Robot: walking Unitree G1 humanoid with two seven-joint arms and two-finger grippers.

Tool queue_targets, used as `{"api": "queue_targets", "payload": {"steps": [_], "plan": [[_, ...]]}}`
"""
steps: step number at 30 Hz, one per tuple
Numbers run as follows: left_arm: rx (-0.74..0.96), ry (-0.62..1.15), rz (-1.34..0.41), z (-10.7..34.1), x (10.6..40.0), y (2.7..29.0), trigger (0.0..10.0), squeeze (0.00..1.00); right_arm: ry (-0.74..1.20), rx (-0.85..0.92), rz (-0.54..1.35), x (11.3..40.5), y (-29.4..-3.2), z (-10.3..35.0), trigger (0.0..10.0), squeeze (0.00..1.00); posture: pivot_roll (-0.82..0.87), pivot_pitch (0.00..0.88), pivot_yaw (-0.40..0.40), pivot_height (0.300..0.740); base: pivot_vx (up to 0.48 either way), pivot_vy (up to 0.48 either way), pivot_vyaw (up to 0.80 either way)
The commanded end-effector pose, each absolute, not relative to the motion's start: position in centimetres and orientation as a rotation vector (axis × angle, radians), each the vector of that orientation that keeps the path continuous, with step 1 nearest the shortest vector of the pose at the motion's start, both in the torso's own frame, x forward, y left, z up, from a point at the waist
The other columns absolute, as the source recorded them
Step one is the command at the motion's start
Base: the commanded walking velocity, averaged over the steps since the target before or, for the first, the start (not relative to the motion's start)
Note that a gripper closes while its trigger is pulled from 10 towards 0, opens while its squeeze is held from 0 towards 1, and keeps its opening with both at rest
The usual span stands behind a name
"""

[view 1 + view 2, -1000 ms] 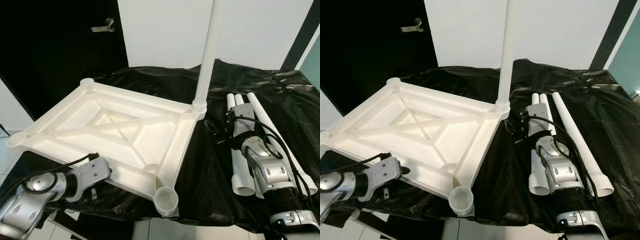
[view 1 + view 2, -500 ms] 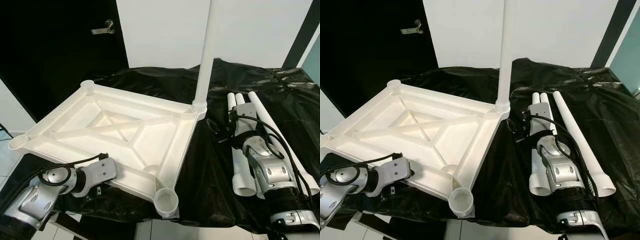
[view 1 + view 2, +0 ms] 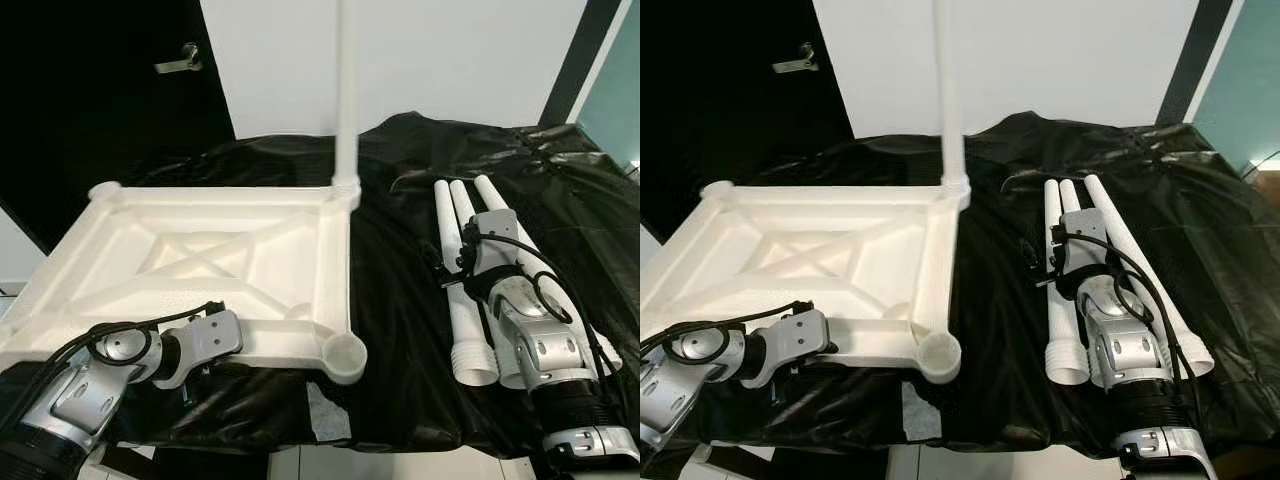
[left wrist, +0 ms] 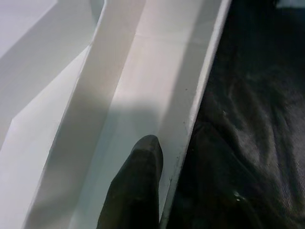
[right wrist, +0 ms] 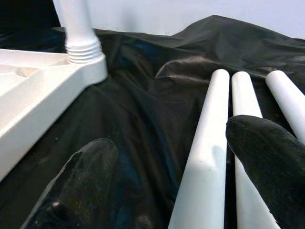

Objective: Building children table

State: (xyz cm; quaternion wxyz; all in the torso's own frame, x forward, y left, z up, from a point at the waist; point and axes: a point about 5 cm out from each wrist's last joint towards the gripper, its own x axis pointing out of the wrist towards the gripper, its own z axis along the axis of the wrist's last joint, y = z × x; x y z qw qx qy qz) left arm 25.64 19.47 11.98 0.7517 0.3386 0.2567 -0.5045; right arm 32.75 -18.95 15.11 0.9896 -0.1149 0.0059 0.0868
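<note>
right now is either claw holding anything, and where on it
The left claw is at the near edge of the upturned tabletop, one finger on each side of its rim; a firm grip cannot be confirmed. The right claw is open over the loose legs, holding nothing.

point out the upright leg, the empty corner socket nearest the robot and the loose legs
upright leg (image 3: 346,100): left eye view, mid shaft
empty corner socket (image 3: 346,354): left eye view, its rim
loose legs (image 3: 1054,270): right eye view, leftmost leg's shaft

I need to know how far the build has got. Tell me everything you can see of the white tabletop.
The white tabletop looks like moulded plastic and lies upside down on the black sheet, ribs crossing its underside. One leg stands upright in its far corner socket; the near socket is empty. The left gripper is at its near edge, one finger on each side of the rim.
</note>
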Motion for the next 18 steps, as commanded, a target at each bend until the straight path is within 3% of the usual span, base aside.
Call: {"api": "queue_targets", "payload": {"steps": [1, 7, 8, 9, 10, 11, 12, 13, 14, 18], "plan": [[0.699, 0.576, -0.94, 11.6, 25.9, 20.9, 0.0, 0.0, -0.007, -0.226, 0.159, 32.8, -19.1, 15.4, 10.0, 0.0, 0.01, 0.0, 0.021, 0.74, 0.0, 0.0, 0.0], [0.71, 0.537, -0.931, 11.6, 25.3, 19.7, 0.0, 0.0, -0.041, -0.222, 0.12, 32.9, -19.1, 15.7, 10.0, 0.0, 0.02, 0.0, 0.006, 0.74, 0.0, 0.0, 0.0], [0.703, 0.537, -0.939, 11.6, 25.0, 19.5, 1.8, 0.0, -0.042, -0.219, 0.109, 32.9, -19.1, 15.7, 10.0, 0.0, 0.02, 0.0, 0.007, 0.74, 0.0, 0.0, 0.0], [0.7, 0.535, -0.948, 11.6, 24.8, 19.3, 4.4, 0.0, -0.045, -0.217, 0.098, 32.9, -19.0, 15.7, 10.0, 0.0, 0.02, 0.0, 0.007, 0.74, 0.0, 0.0, 0.0], [0.7, 0.535, -0.948, 11.6, 24.8, 19.3, 4.4, 0.0, -0.045, -0.217, 0.098, 32.9, -19.0, 15.7, 10.0, 0.0, 0.02, 0.0, 0.007, 0.74, 0.0, 0.0, 0.0], [0.686, 0.534, -0.955, 11.6, 24.6, 19.0, 10.0, 0.11, -0.045, -0.209, 0.083, 32.9, -19.1, 15.7, 10.0, 0.0, 0.02, 0.0, 0.004, 0.74, 0.0, 0.0, 0.0], [0.677, 0.535, -0.959, 11.6, 24.5, 18.8, 10.0, 0.11, -0.045, -0.204, 0.074, 32.8, -19.1, 15.6, 10.0, 0.0, 0.02, 0.0, 0.004, 0.74, 0.0, 0.0, 0.0], [0.663, 0.53, -0.968, 11.7, 24.3, 18.6, 10.0, 0.67, -0.052, -0.195, 0.057, 32.8, -19.1, 15.6, 10.0, 0.0, 0.02, 0.0, 0.002, 0.74, 0.0, 0.0, 0.0], [0.653, 0.528, -0.979, 11.8, 24.1, 18.4, 10.0, 1.0, -0.051, -0.189, 0.039, 32.7, -19.2, 15.6, 10.0, 0.0, 0.02, 0.0, 0.003, 0.74, 0.0, 0.0, 0.0], [0.636, 0.502, -1.003, 12.1, 24.0, 17.9, 10.0, 1.0, -0.049, -0.162, 0.001, 32.7, -19.4, 15.6, 10.0, 0.0, 0.02, 0.0, 0.002, 0.74, 0.0, 0.0, 0.0]]}}
